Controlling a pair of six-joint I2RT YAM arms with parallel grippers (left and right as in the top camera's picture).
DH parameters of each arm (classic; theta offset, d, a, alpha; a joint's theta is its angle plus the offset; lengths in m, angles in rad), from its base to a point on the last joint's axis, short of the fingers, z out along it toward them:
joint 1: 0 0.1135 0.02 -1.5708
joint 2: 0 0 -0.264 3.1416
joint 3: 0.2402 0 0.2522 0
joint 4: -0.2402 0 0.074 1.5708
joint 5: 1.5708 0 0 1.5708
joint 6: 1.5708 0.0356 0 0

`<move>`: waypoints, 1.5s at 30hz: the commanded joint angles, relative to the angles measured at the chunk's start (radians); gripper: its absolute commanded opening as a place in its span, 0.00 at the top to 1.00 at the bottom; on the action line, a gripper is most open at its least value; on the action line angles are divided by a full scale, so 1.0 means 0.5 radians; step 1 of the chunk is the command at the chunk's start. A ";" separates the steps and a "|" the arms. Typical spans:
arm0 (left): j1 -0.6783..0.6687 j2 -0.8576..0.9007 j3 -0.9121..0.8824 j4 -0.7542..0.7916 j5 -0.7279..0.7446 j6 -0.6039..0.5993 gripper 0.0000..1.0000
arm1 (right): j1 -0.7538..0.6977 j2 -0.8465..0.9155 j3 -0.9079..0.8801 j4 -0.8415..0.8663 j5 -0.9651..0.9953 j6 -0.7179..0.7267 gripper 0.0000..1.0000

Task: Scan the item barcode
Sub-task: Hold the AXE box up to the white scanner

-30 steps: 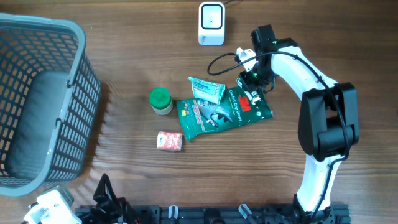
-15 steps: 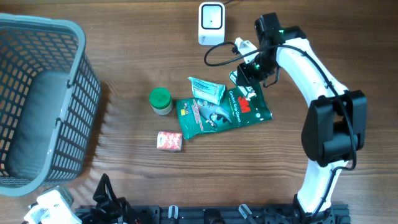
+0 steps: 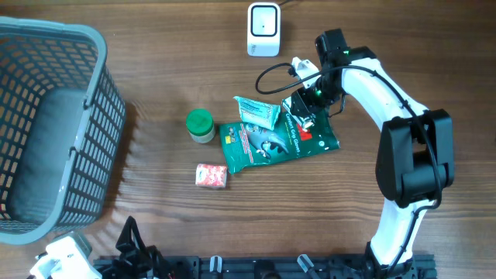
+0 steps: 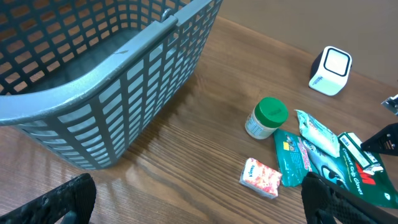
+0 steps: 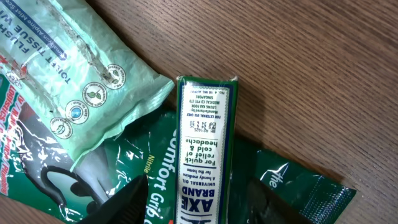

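The slim carton (image 5: 205, 149) lies flat under the right gripper (image 5: 199, 190), and its print can be read: "AXE BRAND UNIVERSAL OIL", and below that "For quick relief of cold & headache". The jaws are spread, one finger on each side of the carton, with a gap showing on both sides, so nothing is pinched. The carton's near end lies on a dark green pack (image 3: 275, 141) marked "Comfort Grip" and "Nitrile", with a red 3M logo. Its far end reaches over the wooden surface (image 3: 155, 70). Just to its left is a pale green pouch (image 3: 258, 112) printed "TOILET TISSUE", overlapping the far edge of the green pack.

The white scanner (image 3: 263, 29) stands at the far side of the surface, left of the right arm and apart from the carton. To the left of the pile stands a small jar with a green lid (image 3: 200, 125); what is in it cannot be seen. Nearer lies a little pink-and-red packet (image 3: 211, 176) whose lettering is too small to read.

A big grey mesh basket (image 3: 108, 116) fills the left end, its grey floor showing through the walls. The left gripper (image 4: 198, 186) hangs at the near left beside the basket, its jaws spread wide and holding nothing
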 commanded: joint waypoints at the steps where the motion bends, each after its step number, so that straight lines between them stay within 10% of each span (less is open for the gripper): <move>1: 0.012 -0.009 0.000 0.006 0.008 -0.003 0.00 | 0.023 0.007 -0.058 0.019 0.041 -0.003 0.50; 13: 0.012 -0.009 0.000 0.006 0.008 -0.003 0.00 | 0.089 0.007 -0.178 0.202 0.172 0.140 0.86; 30: 0.012 -0.009 0.000 0.007 0.008 -0.003 0.00 | -0.035 -0.147 0.239 -0.680 -1.030 -0.485 0.89; 45: 0.012 -0.009 0.000 0.006 0.008 -0.003 0.00 | 0.017 -0.059 0.239 1.247 0.227 -0.168 0.85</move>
